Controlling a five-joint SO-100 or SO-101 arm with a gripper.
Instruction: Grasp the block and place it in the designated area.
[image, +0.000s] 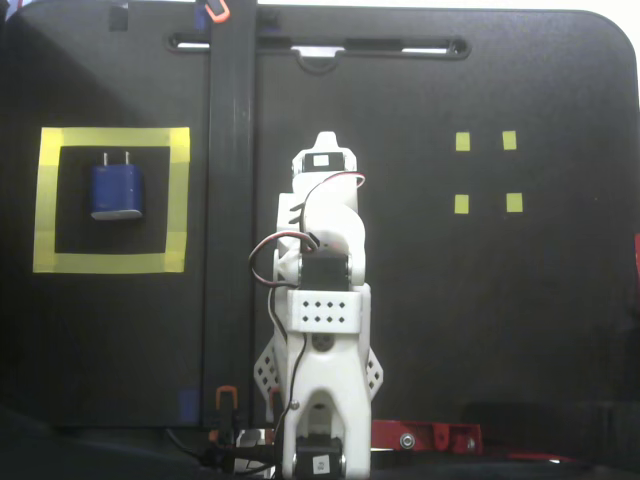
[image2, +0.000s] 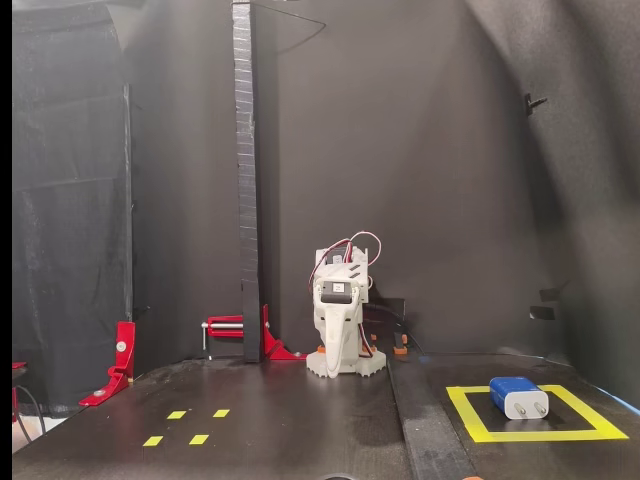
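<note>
The dark-blue block (image: 118, 190) lies flat inside the designated area (image: 112, 263), a square of wide yellow tape at the left of the top-down fixed view, with its two pale prongs pointing to the far edge. The low front fixed view shows the block (image2: 518, 396) at the right, within the yellow outline (image2: 540, 436). My white arm is folded over its base at the middle. The gripper (image: 325, 140) is far from the block; from the front it (image2: 337, 352) hangs pointing down, shut and holding nothing.
Small yellow tape squares (image: 462, 142) mark the board on the side opposite the block, seen low left from the front (image2: 176, 414). A tall black post (image2: 245, 180) stands beside the arm. Red clamps (image2: 240, 328) sit near the base.
</note>
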